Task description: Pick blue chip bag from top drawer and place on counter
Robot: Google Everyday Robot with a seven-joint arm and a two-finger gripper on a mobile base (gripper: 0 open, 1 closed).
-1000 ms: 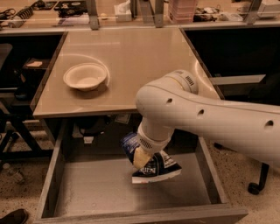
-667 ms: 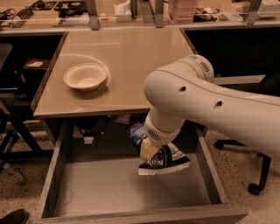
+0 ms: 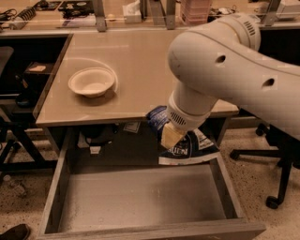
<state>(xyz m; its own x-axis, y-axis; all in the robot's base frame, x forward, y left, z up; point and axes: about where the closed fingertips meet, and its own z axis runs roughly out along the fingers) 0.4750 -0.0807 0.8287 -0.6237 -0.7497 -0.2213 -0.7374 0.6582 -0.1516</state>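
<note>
The blue chip bag hangs in my gripper, lifted above the back right part of the open top drawer, level with the front edge of the counter. The gripper is shut on the bag's upper part; the bag's dark blue body with white lettering droops to the right below it. My large white arm comes in from the upper right and covers the counter's right side. The drawer's grey flat bottom is bare.
A white paper bowl sits on the counter's left side. A cluttered bench with metal posts runs along the back. An office chair base stands on the floor to the right. Dark furniture stands at the left.
My gripper has risen and moved right with the bag, from inside the drawer to about counter-edge height. The arm now covers more of the counter's right side.
</note>
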